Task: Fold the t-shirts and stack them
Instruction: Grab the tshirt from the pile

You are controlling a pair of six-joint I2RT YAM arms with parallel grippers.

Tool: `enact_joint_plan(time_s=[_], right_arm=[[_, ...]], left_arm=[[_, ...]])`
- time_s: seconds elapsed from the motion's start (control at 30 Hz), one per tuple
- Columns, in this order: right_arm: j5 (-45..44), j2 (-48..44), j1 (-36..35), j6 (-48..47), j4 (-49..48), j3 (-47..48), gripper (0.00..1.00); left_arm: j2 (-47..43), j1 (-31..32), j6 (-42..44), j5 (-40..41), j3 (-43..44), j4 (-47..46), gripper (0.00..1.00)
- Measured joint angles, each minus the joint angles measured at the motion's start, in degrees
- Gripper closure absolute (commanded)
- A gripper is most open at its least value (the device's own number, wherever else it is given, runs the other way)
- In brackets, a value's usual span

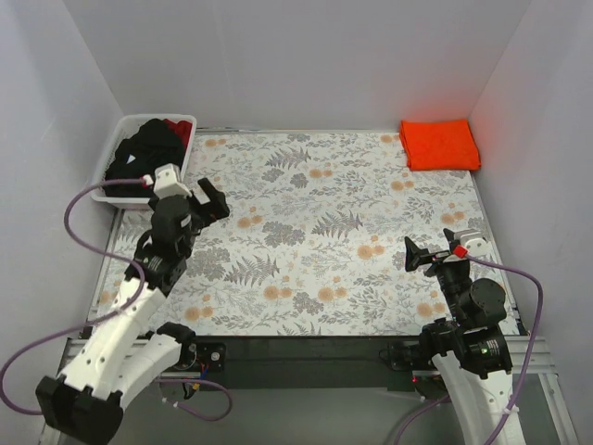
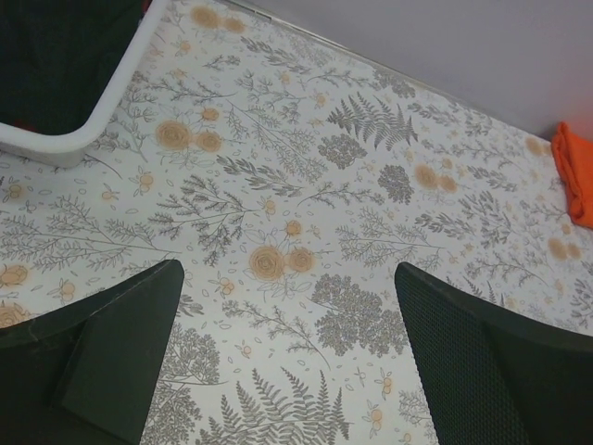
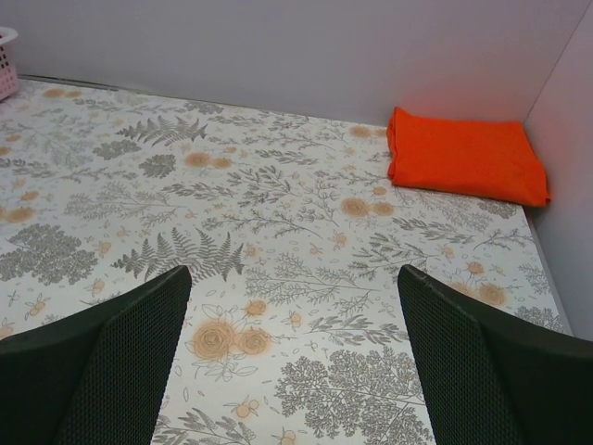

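Left fingers (image 2: 120, 357) spread wide, holding nothing, over table (image 1: 315, 269) near white basket (image 1: 119, 197). Right fingers (image 3: 120, 371) wide apart too, empty, above table's near right part. Orange t-shirt (image 1: 440, 145) folded, far right corner. Black t-shirt (image 1: 144, 150) heaped in basket, dark red t-shirt (image 1: 176, 127) beside it inside.

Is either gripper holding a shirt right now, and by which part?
No. The left gripper and right gripper are both open and empty.

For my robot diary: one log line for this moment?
orange t-shirt folded, far-right corner; black t-shirt in basket; left pincer open; right pincer open
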State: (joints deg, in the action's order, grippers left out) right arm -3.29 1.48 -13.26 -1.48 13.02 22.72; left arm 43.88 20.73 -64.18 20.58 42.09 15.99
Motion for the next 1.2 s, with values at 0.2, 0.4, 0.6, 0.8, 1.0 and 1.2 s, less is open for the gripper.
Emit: enact_joint_plan(time_s=[0.2,0.4,0.6,0.8,1.0,1.2], right_arm=[[0.0,0.0,-1.4,0.0,0.5,0.0,0.02],[0.1,0.0,-3.7,0.0,0.5,0.0,0.01],[0.0,0.0,-4.9,0.0,0.5,0.0,0.02],[0.0,0.0,-5.5,0.0,0.5,0.0,0.02],[0.1,0.0,-5.5,0.0,0.5,0.0,0.02],[0.6,0.0,-5.6,0.0,0.5,0.0,0.02]], left_arm=[[22.4,-1.2,1.9,2.7,13.3,0.2,0.02],[37.9,-11.0,4.0,4.7,23.1,-0.9,0.02],[52.5,-23.2,3.9,7.1,36.1,-4.5,0.04],[65.1,-29.1,2.2,8.7,44.5,-5.3,0.1],[72.9,-31.0,1.0,9.4,46.6,-5.2,0.57],[73.4,-31.8,2.3,8.8,46.9,-5.1,1.0]])
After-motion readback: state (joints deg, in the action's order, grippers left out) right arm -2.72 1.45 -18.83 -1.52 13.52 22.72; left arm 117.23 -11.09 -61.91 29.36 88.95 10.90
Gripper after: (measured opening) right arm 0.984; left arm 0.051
